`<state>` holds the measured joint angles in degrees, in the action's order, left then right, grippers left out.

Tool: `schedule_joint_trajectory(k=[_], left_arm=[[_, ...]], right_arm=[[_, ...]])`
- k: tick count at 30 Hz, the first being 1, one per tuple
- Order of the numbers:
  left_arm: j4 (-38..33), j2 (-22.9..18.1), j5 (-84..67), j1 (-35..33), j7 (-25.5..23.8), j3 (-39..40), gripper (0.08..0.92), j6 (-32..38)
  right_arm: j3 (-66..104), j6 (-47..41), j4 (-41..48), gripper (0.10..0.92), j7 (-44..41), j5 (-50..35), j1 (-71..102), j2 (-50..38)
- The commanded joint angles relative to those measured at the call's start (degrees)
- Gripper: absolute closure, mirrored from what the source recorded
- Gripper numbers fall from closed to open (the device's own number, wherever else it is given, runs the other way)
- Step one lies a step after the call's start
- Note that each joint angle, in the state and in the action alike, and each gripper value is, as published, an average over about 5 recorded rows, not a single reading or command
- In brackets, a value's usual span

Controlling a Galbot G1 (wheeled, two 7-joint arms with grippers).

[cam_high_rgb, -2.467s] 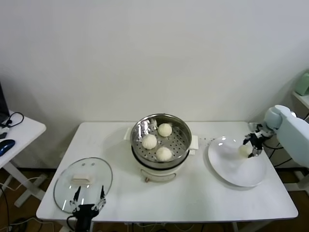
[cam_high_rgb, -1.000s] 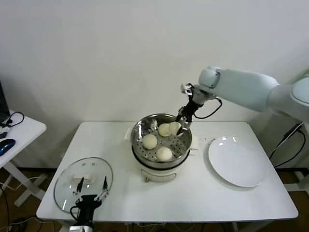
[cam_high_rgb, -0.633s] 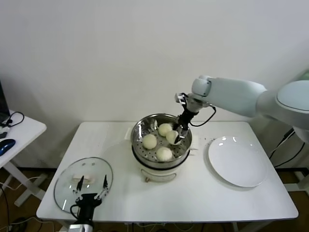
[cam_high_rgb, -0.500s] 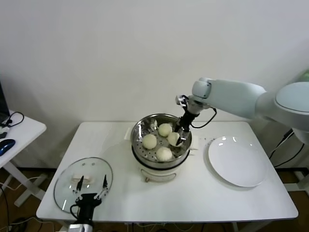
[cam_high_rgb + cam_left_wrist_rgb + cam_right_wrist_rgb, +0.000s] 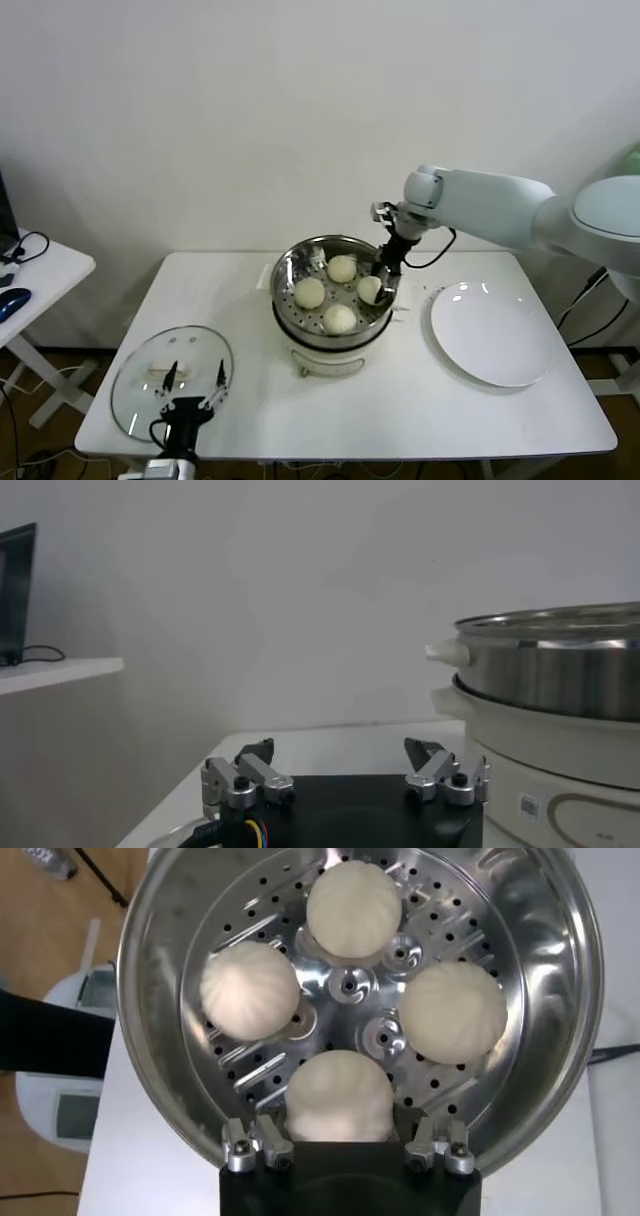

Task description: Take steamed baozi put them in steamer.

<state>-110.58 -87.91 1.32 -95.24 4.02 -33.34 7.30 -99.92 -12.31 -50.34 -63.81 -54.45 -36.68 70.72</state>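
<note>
Sitting near the steamer's (image 5: 283,268) right rim, the fourth baozi (image 5: 370,289) is now between the right gripper's (image 5: 379,281) open fingers; the plate (image 5: 490,350), earlier holding it, is lying bare. The left gripper (image 5: 188,393) is hovering over the lid (image 5: 135,375), fingers apart.

smooth white right arm (image 5: 490,200), black cable, black claw (image 5: 383,277) with silver screws.
</note>
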Motion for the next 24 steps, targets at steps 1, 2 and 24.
schedule_joint_trajectory(k=[1,2,24], left_arm=[[0.04,0.09,0.1,0.21,-0.08,-0.13,0.177,-0.14],[0.05,0.09,0.1,0.18,-0.09,-0.15,0.177,-0.12],[1.04,-0.13,5.67,1.15,2.05,-0.84,0.177,2.84]], right_arm=[[0.84,0.15,0.44,0.296,0.38,0.94,0.46,0.25],[0.88,0.16,0.44,0.279,0.35,0.91,0.45,0.29],[11.09,3.8,-8.25,0.203,0.99,3.9,-6.93,-10.42]])
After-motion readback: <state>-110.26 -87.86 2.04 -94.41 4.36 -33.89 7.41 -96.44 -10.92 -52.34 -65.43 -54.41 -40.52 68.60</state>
